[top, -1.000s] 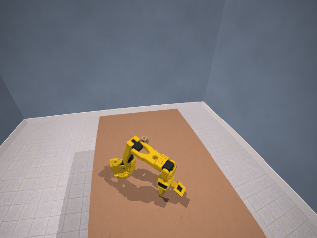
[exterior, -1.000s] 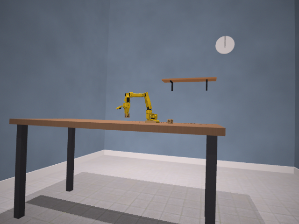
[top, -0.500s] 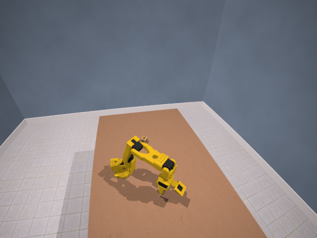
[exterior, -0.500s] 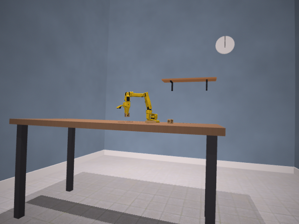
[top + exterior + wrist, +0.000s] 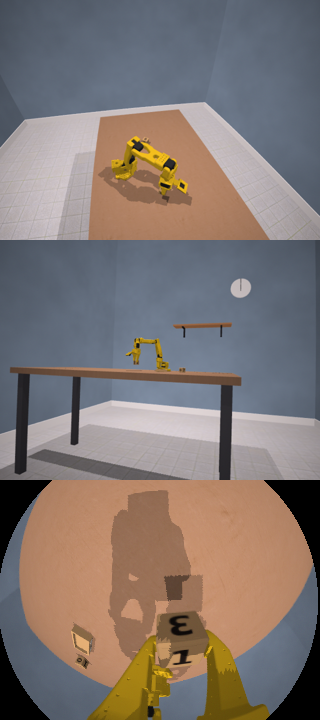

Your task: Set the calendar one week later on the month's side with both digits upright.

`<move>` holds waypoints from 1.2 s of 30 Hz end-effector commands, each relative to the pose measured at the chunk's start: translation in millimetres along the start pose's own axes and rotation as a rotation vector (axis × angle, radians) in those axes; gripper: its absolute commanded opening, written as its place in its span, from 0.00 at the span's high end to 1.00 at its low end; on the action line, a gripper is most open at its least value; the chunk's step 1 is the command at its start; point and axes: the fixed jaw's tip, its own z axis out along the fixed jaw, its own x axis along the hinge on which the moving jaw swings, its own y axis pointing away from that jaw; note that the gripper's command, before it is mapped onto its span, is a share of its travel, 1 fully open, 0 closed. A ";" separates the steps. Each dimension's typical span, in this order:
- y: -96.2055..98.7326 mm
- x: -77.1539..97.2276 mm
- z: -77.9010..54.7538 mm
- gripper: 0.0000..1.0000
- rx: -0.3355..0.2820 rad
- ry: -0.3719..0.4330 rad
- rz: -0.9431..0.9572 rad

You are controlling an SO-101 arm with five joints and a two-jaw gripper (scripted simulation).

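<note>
gripper (image 5: 180,663) clamps cube (image 5: 180,639) above table (image 5: 206,180) | keep it level toward tray (image 5: 83,642), digits probably 3/1

Cube (image 5: 180,638) above table (image 5: 80,540), in end effector (image 5: 182,660)

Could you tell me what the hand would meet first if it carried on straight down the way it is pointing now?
The hand, shut on a number cube, points down at the brown table top. Nothing lies between them, so the cube's underside would probably touch the bare table first, on its own shadow; the gap's depth is hard to judge.
</note>
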 end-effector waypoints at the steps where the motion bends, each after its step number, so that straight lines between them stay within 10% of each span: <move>1: 3.8 -1.6 -11.2 1.00 0.019 -0.066 -0.115; 36: 33.8 38.1 -2.8 1.00 0.051 -0.054 -1.300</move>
